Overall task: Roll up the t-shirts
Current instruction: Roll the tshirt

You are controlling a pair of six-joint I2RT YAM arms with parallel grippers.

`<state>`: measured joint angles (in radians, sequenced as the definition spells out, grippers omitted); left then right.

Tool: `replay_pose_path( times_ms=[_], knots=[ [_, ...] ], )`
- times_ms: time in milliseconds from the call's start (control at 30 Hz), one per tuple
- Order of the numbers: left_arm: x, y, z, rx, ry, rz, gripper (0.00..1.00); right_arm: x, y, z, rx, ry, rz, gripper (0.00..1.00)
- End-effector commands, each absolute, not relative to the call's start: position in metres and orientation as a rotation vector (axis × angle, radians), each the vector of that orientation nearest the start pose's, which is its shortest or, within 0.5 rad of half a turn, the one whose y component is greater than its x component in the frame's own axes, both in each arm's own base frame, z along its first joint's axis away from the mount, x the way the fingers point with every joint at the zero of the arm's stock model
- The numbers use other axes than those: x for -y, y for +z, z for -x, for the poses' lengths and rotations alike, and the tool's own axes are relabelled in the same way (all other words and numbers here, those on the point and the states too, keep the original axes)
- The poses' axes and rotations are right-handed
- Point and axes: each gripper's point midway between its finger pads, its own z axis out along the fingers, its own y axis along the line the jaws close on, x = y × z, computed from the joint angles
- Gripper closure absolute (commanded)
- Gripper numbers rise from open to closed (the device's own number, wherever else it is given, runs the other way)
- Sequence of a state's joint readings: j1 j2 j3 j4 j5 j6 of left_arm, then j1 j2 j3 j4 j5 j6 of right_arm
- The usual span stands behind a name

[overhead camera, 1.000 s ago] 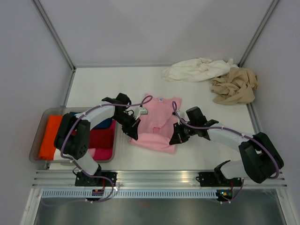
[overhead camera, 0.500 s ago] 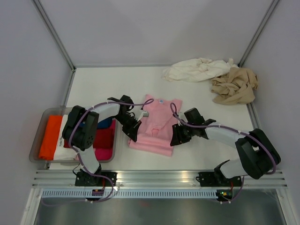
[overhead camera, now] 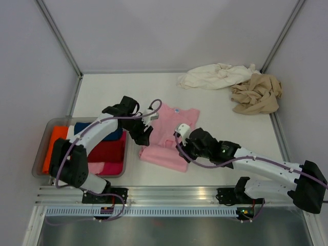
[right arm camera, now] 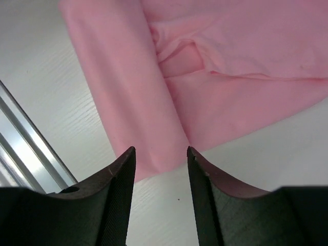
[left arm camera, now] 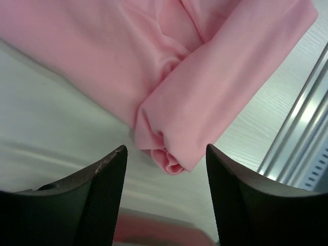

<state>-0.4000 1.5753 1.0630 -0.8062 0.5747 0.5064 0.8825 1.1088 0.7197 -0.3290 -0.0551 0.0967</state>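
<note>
The light pink t-shirt (overhead camera: 174, 132) lies flat in the middle of the table, its near part rolled into a tube (overhead camera: 163, 157). My left gripper (overhead camera: 145, 138) hovers open at the roll's left end; the left wrist view shows that spiral end (left arm camera: 171, 160) just beyond the gap between the fingers (left arm camera: 105, 195), which touch nothing. At the roll's right end my right gripper (overhead camera: 187, 151) is open too, and the tube (right arm camera: 128, 102) lies just past its fingertips (right arm camera: 123, 174). A cream-white t-shirt (overhead camera: 215, 76) and a tan-beige t-shirt (overhead camera: 256, 95) lie crumpled at the far right.
A clear plastic tray (overhead camera: 43, 134) at the near left holds folded red, orange, blue and pink cloth. A metal rail (overhead camera: 174, 193) runs along the near table edge, close to the roll. Grey walls enclose the table on three sides.
Both grippers have gone from shut to open and let go of the pink roll, which now rests on the table. The right arm has swung its elbow out to the right.
</note>
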Motion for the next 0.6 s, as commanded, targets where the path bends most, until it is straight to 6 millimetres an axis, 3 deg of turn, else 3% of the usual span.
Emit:
replay_pose_path(
  times_ms=[0,33,67,100,133,200,233,333,567],
  knots=[
    [0.184,0.125,-0.265,-2.010,-0.573,-1.442,0.31,-0.266,0.129,-0.172,-1.896,0.319,1.181,0.48],
    [0.184,0.124,-0.257,-1.942,-0.568,-1.493,0.30,-0.270,0.126,-0.167,-1.829,0.279,1.271,0.48],
    [0.187,0.140,-0.252,-1.807,-0.534,-1.538,0.29,-0.270,0.110,-0.157,-1.818,0.256,1.356,0.47],
    [0.187,0.139,-0.248,-1.690,-0.476,-1.635,0.27,-0.272,0.100,-0.148,-1.802,0.261,1.425,0.47],
    [0.179,0.117,-0.233,-1.671,-0.443,-1.703,0.26,-0.271,0.093,-0.146,-1.775,0.242,1.484,0.47],
    [0.183,0.114,-0.222,-1.482,-0.344,-1.809,0.24,-0.268,0.072,-0.139,-1.763,0.212,1.589,0.46],
    [0.177,0.091,-0.208,-1.487,-0.339,-1.856,0.22,-0.269,0.068,-0.137,-1.741,0.196,1.627,0.46],
    [0.181,0.071,-0.192,-1.417,-0.253,-1.941,0.20,-0.267,0.056,-0.136,-1.731,0.128,1.671,0.45],
    [0.176,0.049,-0.207,-1.480,-0.120,-1.927,0.19,-0.268,0.048,-0.130,-1.746,0.127,1.659,0.44]
  ],
)
